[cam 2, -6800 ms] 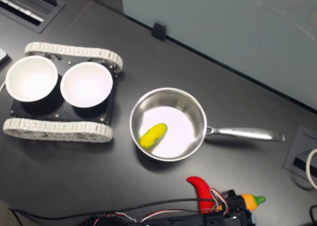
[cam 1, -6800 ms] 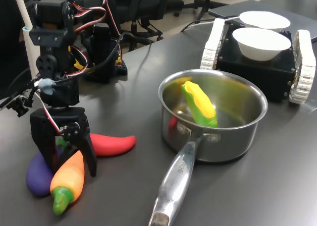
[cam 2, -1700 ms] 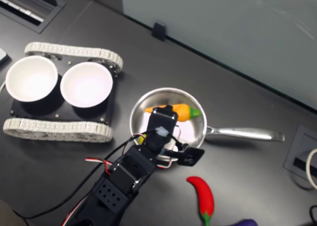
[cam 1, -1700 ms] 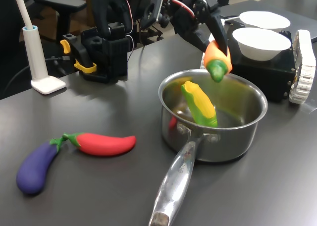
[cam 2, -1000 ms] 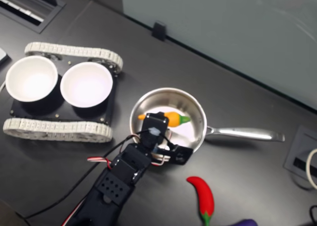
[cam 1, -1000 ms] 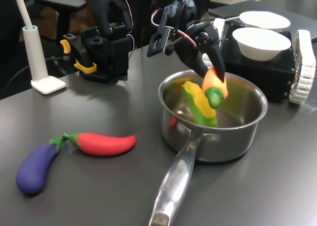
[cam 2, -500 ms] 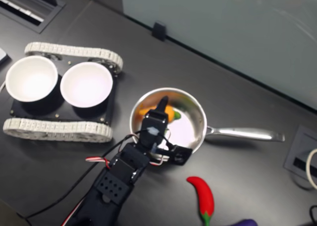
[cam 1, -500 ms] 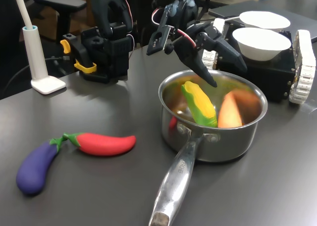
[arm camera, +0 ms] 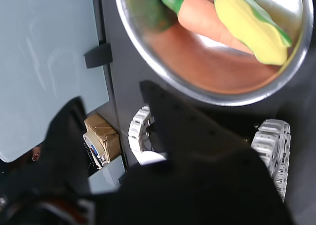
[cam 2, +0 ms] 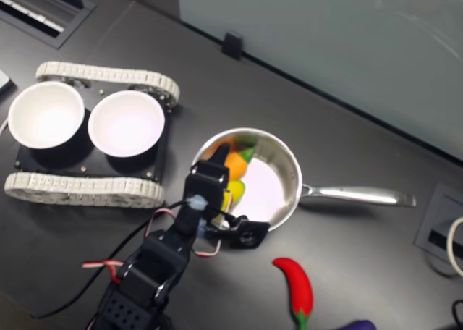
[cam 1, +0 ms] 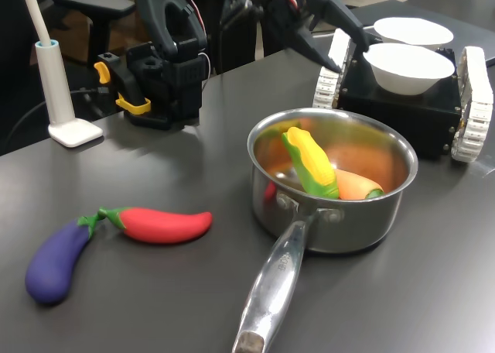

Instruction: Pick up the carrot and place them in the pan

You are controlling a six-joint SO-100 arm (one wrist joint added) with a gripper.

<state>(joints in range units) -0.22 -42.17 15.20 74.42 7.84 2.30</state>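
Carrot (cam 1: pixel 357 185) lies in the pan (cam 1: pixel 387 214), touching the corn (cam 1: pixel 311 161). My claw (cam 1: pixel 334 24) is partly open, empty, above the far rim. Carrot looks light, smooth (regrasp mid-body).

Carrot (cam 1: pixel 357 185): in the first exterior view only an orange stretch shows, the rest behind the corn cob (cam 1: pixel 310 162) and the pan (cam 1: pixel 387 214) wall. In the second exterior view the gripper (cam 2: pixel 210 172) covers much of it. Wrist view: pan rim cut by frame edge; dark out-of-focus gripper bulk blocks much of the frame. Eggplant (cam 2: pixel 359 325) cropped at the second exterior view's bottom edge. Jaw state unreadable in all three views.
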